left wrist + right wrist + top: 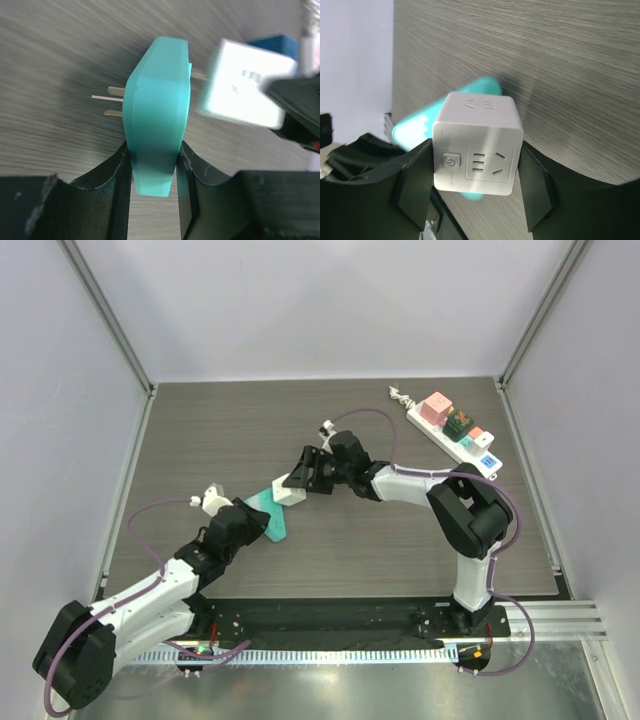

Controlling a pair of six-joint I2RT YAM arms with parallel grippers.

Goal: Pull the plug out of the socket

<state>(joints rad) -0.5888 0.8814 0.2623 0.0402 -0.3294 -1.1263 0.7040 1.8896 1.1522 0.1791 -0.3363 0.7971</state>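
At mid-table (400, 560), between my two arms, the teal plug (157, 115) and the white socket cube (477, 145) sit side by side above the wood-grain top, each gripped by one arm. The left gripper (154, 165) is partly closed, and its two black fingers (117, 175) press the flat sides of the plug's lower end. The body of the plug stands up out of the jaws, and the bare prongs (112, 102) point away on the side opposite the cube. The right gripper (475, 175) reaches in from the other side. Its jaws stand about half apart, clamped on two opposite faces of the cube, and the face with the socket slots and a small power symbol is turned toward its wrist camera. In the left wrist view the cube sits just beside the plug's upper right. A narrow gap shows between them, with one metal prong (199, 75) visible in it; I cannot tell how far the prong is seated. From overhead the pair reads as touching, the plug to the lower left and the cube to the upper right. A white power strip (452, 432) with several plugs in it lies well apart at the table's far right corner.
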